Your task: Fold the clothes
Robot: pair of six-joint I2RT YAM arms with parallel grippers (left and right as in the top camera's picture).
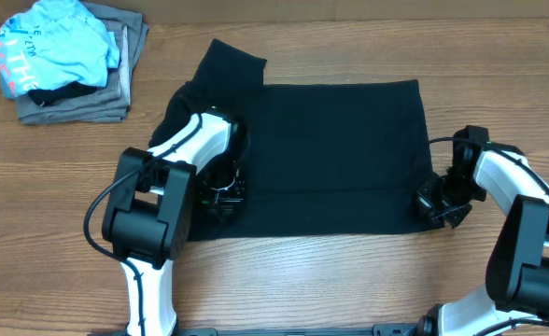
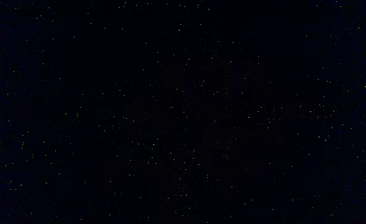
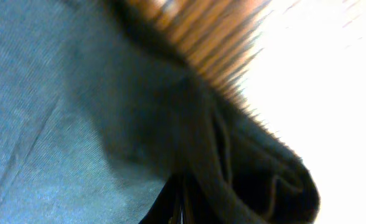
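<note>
On wooden table (image 1: pixel 349 289): black T-shirt (image 1: pixel 330 159) lies flat, a rough rectangle, one sleeve (image 1: pixel 228 61) poking out top left. Folding looks partway; more folds left. right gripper (image 1: pixel 440 205) clenched on lower right hem. left gripper (image 1: pixel 223 191) low on left side, grip cannot be told.

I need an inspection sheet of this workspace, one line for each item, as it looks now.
Surface: wooden table.
Job's things: black T-shirt spread flat in the middle, one sleeve sticking out at the top left.
Clutter: light blue shirt on a grey garment, far left corner.
End effectors: left end effector on the shirt's left part, state not visible; right end effector shut on the shirt's right near edge.
Cables: black cable looping beside the left arm.
Surroundings: nothing seen.
</note>
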